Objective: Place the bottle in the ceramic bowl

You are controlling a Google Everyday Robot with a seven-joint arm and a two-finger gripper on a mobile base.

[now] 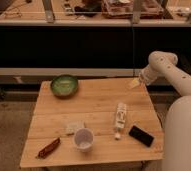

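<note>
The bottle [120, 119] is slim and white with a pale label. It lies on its side on the wooden table [99, 100], right of centre, cap end toward the front edge. The green ceramic bowl [64, 85] sits at the table's far left corner and nothing shows inside it. My gripper [134, 83] hangs at the end of the white arm [171, 72] over the table's far right edge. It is well behind the bottle, apart from it, and far to the right of the bowl. It holds nothing that I can see.
A white cup [83, 138] stands upright near the front, left of the bottle. A black flat object [141, 135] lies just right of the bottle's cap. A pale packet [74, 127] and a reddish-brown bar [49, 147] lie front left. Dark shelving stands behind the table.
</note>
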